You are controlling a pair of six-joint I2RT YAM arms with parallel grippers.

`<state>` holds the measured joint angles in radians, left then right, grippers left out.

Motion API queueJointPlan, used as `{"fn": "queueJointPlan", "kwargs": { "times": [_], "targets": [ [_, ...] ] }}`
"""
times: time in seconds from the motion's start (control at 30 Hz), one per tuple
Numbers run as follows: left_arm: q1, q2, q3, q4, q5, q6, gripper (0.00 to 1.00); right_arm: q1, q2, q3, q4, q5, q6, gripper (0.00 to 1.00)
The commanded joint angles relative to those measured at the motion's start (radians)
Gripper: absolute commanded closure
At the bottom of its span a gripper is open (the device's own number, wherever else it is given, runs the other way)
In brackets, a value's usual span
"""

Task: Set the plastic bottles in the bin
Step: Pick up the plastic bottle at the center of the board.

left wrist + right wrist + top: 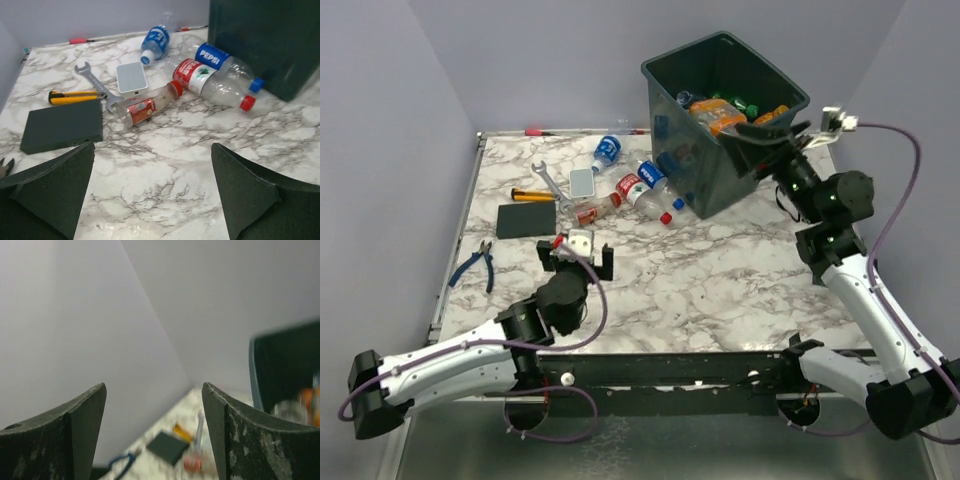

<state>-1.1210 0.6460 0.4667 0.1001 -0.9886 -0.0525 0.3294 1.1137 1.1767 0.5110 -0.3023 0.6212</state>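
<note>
Top external: bin (718,178) holds orange bottles (718,117); left claw (578,260) and right claw (767,135) gape empty.

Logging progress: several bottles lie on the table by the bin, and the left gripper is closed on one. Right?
Not quite. The left gripper is open and empty, over bare table short of the bottles; the left wrist view shows it.

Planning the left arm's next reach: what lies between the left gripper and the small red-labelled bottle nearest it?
Nothing: bare marble table runs from the left gripper to that bottle, as the left wrist view shows; the dark slab lies aside.
</note>
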Motion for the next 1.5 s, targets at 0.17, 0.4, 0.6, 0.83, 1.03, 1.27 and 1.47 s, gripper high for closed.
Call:
{"fn": "queueJointPlan", "kwargs": {
  "times": [0.17,0.4,0.6,0.83,1.03,1.27,1.47],
  "targets": [
    [0.359,0.409,0.242,-0.302,0.319,-0.183,0.01,0.005,-0.319,-0.521,-0.212,-0.176,0.02,0.21],
    [0.461,0.801,0.51,-0.41,0.426,-0.097,0.01,0.009,-0.487,-0.745,-0.322,-0.215,0.044,0.22],
    [0.489,1.047,0.723,-0.468,0.371,0.072,0.01,0.009,-0.622,-0.866,-0.373,-0.293,0.078,0.23],
    [0.529,1.258,0.918,-0.531,0.282,0.21,0.01,0.011,-0.74,-0.852,-0.575,-0.278,0.014,0.23],
    [0.562,1.394,1.026,-0.55,0.26,0.277,0.01,0.011,-0.78,-0.858,-0.592,-0.237,0.023,0.23],
    [0.613,1.461,1.063,-0.571,0.349,0.238,0.11,0.011,-0.79,-0.892,-0.525,-0.257,0.087,0.23],
    [0.629,1.484,1.052,-0.572,0.426,0.208,0.24,0.011,-0.765,-0.88,-0.519,-0.244,0.08,0.23]
  ]
}}
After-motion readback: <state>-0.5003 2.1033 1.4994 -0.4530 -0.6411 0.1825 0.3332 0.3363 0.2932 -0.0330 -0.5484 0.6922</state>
